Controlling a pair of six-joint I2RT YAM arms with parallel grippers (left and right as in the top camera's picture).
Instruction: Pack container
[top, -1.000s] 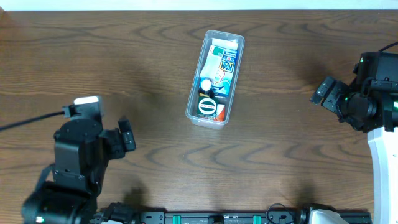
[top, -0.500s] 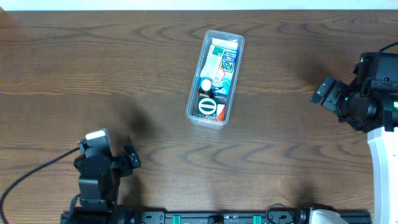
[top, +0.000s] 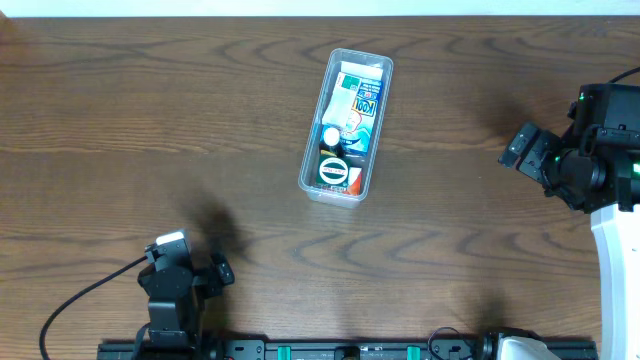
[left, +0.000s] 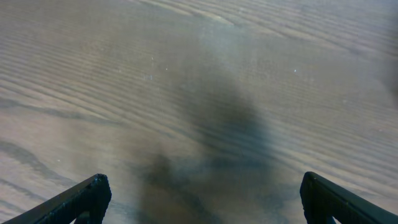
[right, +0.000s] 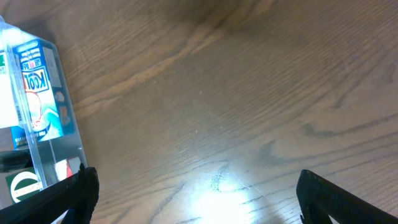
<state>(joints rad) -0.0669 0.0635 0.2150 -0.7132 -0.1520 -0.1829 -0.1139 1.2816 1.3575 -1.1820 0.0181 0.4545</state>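
The container (top: 312, 122), a long clear plastic tray, lies on the wooden table at centre back, holding a blue and white box (top: 357, 104) and a dark green item with a white round label (top: 333, 171). It also shows at the left edge of the right wrist view (right: 59, 134). My left gripper (top: 222, 271) is open and empty near the table's front edge, far from the container; in the left wrist view (left: 202, 199) only bare wood lies between its fingers. My right gripper (top: 522, 146) is open and empty at the right side; its wrist view (right: 196, 196) shows bare table between the fingers.
The wooden table (top: 150, 120) fills the overhead view. A black rail with green clips (top: 340, 350) runs along the front edge. The right arm's white link reaches in at the right edge. A cable (top: 80, 300) trails from the left arm.
The left arm has drawn back toward the front edge and moved slightly right. The right arm and the container have not moved.
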